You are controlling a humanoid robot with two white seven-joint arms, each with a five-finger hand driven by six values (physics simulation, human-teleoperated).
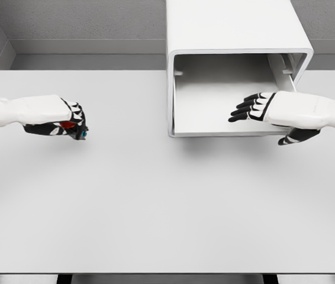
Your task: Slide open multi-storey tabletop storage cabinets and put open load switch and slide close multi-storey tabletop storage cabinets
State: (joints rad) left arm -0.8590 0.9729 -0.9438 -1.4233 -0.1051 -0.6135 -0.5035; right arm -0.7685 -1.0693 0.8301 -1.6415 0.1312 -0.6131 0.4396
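While the drawer [226, 100] of my storage cabinet [238, 29] stands pulled out toward me at one o'clock on the table [155, 201], I judge the first step still under way: the tray is partly open and looks bare inside. Two steps remain after it, as I read it: dropping the load switch in and sliding the drawer shut.

From my head camera, the only view, my left robot hand [67, 124] sits at nine o'clock, clenched around the load switch [70, 126], a small piece showing red with a spot of blue at its end, well apart from the drawer. My right robot hand [262, 109] is at three o'clock, pulling the drawer open at the right of its front edge, fingers spread and holding nothing.

The cabinet is a smooth white box with rounded corners, its shell matte; the drawer is a shallow rectangular tray with thin walls. The table is flat, pale and featureless.
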